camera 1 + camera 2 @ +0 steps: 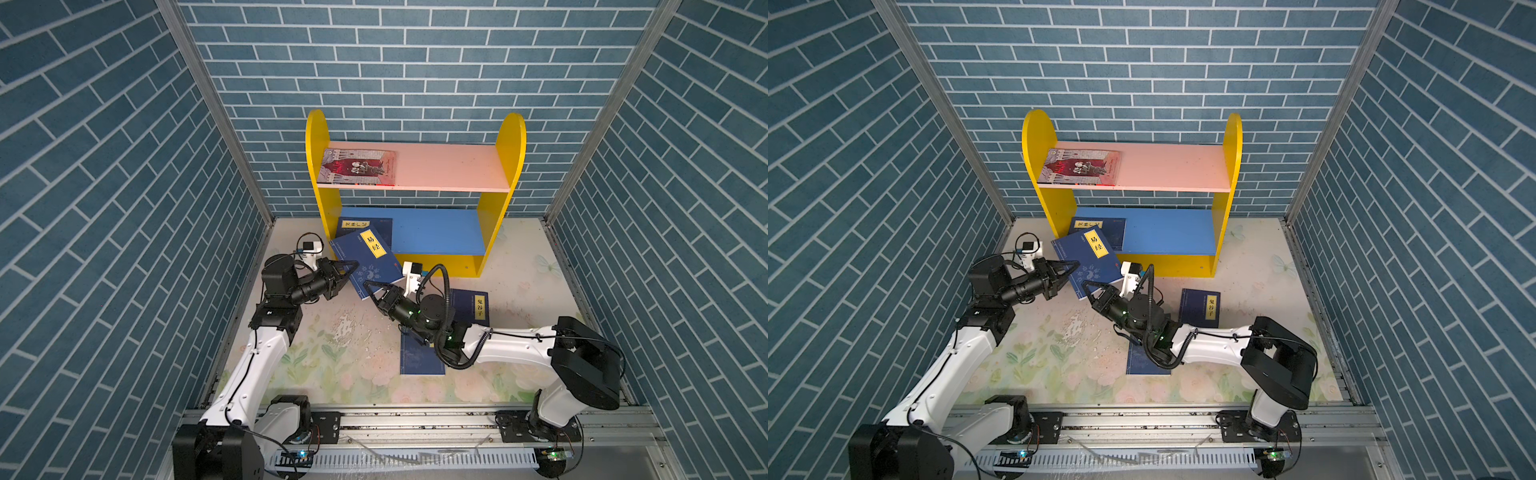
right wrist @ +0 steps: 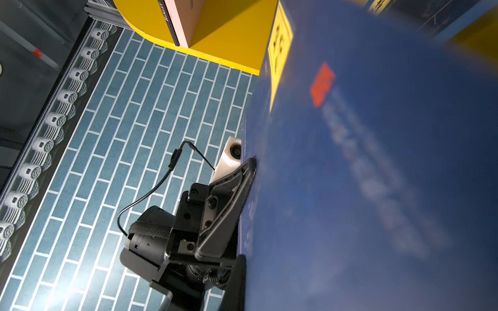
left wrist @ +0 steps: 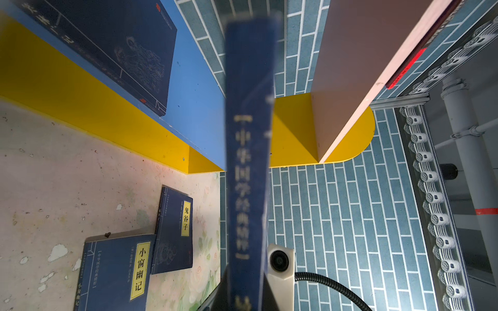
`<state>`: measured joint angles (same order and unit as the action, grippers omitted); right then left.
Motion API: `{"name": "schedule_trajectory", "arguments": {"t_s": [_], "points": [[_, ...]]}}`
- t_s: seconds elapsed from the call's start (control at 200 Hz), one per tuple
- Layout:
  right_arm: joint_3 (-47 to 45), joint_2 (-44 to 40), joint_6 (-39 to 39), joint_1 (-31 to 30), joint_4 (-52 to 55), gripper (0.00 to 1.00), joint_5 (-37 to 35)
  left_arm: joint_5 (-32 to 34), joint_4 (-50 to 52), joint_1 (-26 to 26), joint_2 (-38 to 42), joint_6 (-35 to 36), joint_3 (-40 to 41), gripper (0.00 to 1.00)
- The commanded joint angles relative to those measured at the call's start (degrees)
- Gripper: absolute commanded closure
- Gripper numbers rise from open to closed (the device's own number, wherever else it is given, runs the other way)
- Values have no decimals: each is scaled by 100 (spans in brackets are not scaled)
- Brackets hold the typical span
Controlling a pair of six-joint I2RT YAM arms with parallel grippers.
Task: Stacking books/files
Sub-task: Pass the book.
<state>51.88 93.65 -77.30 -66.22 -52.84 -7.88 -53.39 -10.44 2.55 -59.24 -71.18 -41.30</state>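
Although the job looked less than half done, the yellow-sided wooden bookshelf (image 1: 316,137) against the brick-patterned back wall already carried two books, each alone on its level. The floral-printed tabletop (image 1: 332,361) in front of it was worn and flaking in the middle. Above that tabletop, just before the bookshelf's lower level, hung the raised navy paperback with a yellow title strip (image 1: 365,257), tilted and clear of the surface. Both arms had it. On the pink upper board (image 1: 449,166) the red-pink-grey illustrated paperback (image 1: 359,167) lay flat at one end, and on the blue lower board (image 1: 436,230) the shelved navy paperback (image 1: 376,226) lay flat, partly hidden in both top views by the raised one. Two more waited on the tabletop, just beside each other: the open-lying navy paperback (image 1: 473,307) and the arm-covered navy paperback (image 1: 419,359) under the right forearm. The left end effector (image 1: 353,266) was clamped on the raised book's side edge, which ran edge-on through the left wrist view. The right end effector (image 1: 370,286) was pinched onto its near corner. By my reading, one book was in transit, two were yet to be fetched, and no real pile existed.
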Motion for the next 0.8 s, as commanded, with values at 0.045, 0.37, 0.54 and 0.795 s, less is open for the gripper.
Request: {"name": "schedule_trajectory", "arguments": {"t_s": [0.045, 0.37, 0.54, 0.795], "points": [[-23, -47, 207, 350, -12, 100, 352, -465, 243, 27, 137, 30, -27, 67], [466, -141, 136, 834, 1199, 100, 1924, -552, 445, 27, 271, 146, 22, 57], [566, -67, -64, 1039, 1224, 100, 2627, -425, 292, 27, 286, 169, 113, 60], [840, 103, -189, 1229, 1263, 99, 3308, -264, -52, 27, -23, 44, 69, 66]]}}
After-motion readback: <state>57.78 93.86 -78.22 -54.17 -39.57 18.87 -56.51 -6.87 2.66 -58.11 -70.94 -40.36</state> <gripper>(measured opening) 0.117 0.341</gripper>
